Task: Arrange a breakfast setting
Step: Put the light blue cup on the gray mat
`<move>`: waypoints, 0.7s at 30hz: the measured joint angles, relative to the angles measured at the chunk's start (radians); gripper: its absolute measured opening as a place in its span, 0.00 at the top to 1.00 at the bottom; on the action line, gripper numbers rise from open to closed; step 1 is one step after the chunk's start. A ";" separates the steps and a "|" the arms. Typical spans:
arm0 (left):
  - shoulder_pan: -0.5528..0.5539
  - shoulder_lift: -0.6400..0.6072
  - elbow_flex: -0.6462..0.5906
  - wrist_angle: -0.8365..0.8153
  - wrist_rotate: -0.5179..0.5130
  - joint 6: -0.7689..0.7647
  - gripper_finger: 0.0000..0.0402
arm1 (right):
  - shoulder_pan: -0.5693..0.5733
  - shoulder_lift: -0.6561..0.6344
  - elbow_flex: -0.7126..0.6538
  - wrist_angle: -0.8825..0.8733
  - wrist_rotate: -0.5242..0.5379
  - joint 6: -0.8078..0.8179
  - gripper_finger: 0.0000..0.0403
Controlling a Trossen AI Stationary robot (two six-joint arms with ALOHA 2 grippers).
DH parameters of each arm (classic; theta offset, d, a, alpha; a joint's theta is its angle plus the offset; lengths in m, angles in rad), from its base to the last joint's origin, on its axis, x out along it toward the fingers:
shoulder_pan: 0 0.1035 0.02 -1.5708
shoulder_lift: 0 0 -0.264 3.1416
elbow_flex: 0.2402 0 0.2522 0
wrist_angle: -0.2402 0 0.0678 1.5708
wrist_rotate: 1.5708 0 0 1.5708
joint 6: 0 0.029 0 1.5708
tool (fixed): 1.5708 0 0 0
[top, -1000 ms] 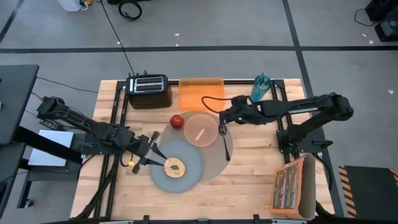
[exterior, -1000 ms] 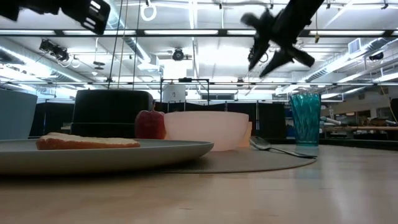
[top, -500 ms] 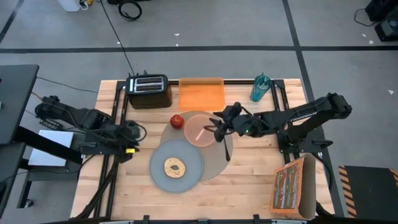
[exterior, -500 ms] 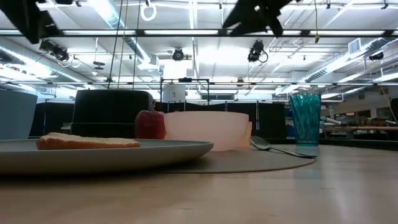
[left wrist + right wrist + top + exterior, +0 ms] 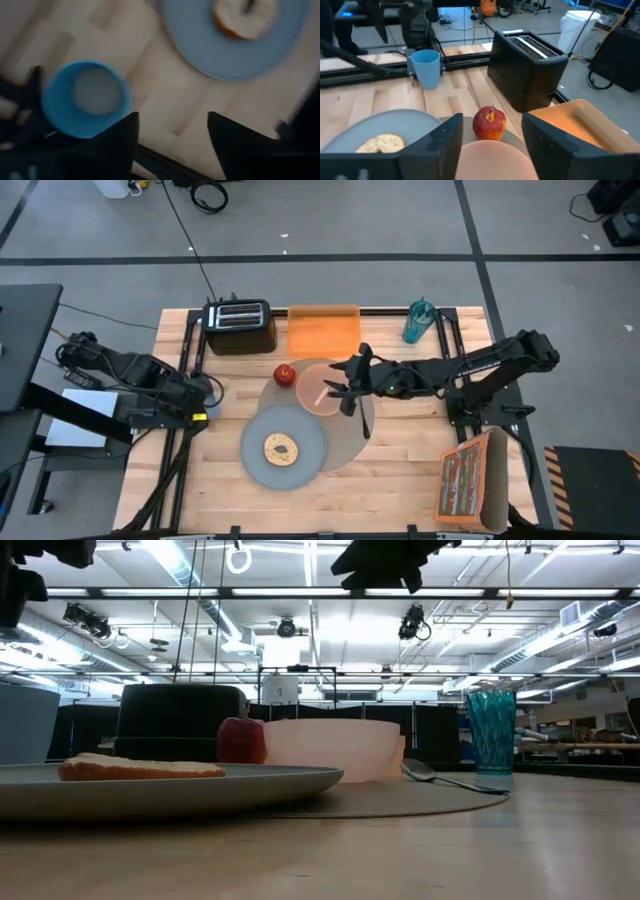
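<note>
Both sets of jaws apart and empty: could tip the small blue cup just beside the left jaws, or bump the pink bowl and red apple near the right jaws if swung too low.

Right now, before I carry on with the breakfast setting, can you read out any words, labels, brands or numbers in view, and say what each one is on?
No text can be read in any view.
Box at the table's near right corner: printed front, too small and blurred to read.
Toaster: no marking visible.
Blue cup: plain.
Teal tumbler: ribbed, no lettering.
</note>
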 joint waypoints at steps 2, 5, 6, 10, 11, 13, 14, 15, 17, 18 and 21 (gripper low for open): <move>0.000 0.000 -0.007 -0.033 -0.052 -0.034 0.34 | -0.007 -0.001 0.000 -0.010 -0.018 -0.030 0.42; 0.004 0.001 -0.043 -0.033 -0.089 -0.071 0.33 | -0.021 -0.001 0.000 -0.022 -0.027 -0.054 0.36; 0.004 0.002 -0.057 -0.032 -0.095 -0.088 0.33 | -0.025 -0.001 0.000 -0.023 -0.032 -0.062 0.35; 0.004 0.007 -0.119 -0.014 -0.101 -0.131 0.36 | -0.050 -0.002 0.000 -0.049 -0.093 -0.077 0.33; 0.004 0.010 -0.137 0.004 -0.101 -0.134 0.37 | -0.057 -0.002 0.000 -0.059 -0.113 -0.077 0.33; 0.004 0.021 -0.165 0.046 -0.101 -0.132 0.38 | -0.068 -0.001 0.000 -0.079 -0.138 -0.077 0.33; 0.004 0.034 -0.164 0.056 -0.101 -0.127 0.39 | -0.073 -0.002 0.000 -0.087 -0.148 -0.077 0.33; 0.002 0.047 -0.163 0.075 -0.104 -0.115 0.40 | -0.078 -0.002 0.000 -0.093 -0.152 -0.081 0.34; 0.003 0.078 -0.163 0.083 -0.116 -0.101 0.41 | -0.086 -0.002 0.000 -0.097 -0.162 -0.098 0.34; 0.004 0.097 -0.163 0.079 -0.120 -0.100 0.42 | -0.090 -0.002 0.000 -0.098 -0.169 -0.107 0.34; 0.011 0.160 -0.163 0.075 -0.122 -0.100 0.43 | -0.099 -0.002 0.000 -0.100 -0.189 -0.120 0.34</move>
